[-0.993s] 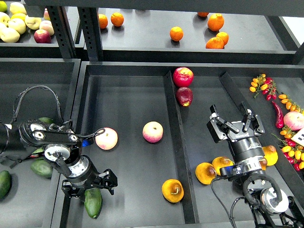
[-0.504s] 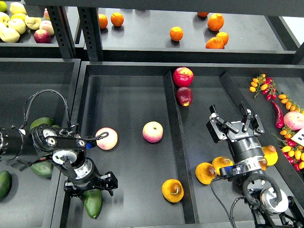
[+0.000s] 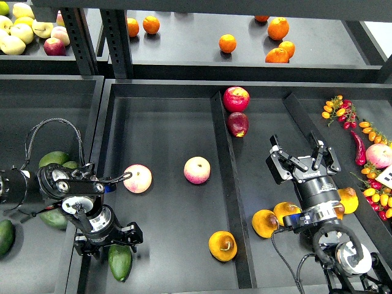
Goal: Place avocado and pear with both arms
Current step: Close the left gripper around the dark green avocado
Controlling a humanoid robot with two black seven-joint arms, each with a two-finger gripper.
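Observation:
A dark green avocado (image 3: 120, 263) lies at the front left of the middle tray (image 3: 165, 128). My left gripper (image 3: 108, 244) hangs open right over the avocado's upper end, one finger on each side, not closed on it. A golden pear (image 3: 222, 245) with a brown stem lies at the front of the same tray, close to the divider. My right gripper (image 3: 302, 160) is open and empty, raised over the right compartment, up and to the right of the pear.
Two pink-cream fruits (image 3: 137, 178) (image 3: 197, 169) lie mid-tray. More golden fruits (image 3: 265, 223) lie by my right arm. Two red fruits (image 3: 236, 98) sit at the back. More avocados (image 3: 54, 159) lie in the left tray. Peppers and small tomatoes (image 3: 367, 184) are at the right. Oranges (image 3: 227, 43) are on the shelf.
My left arm has shifted a little left and down over the avocado. The avocado and pear have stayed put. The right arm has not moved.

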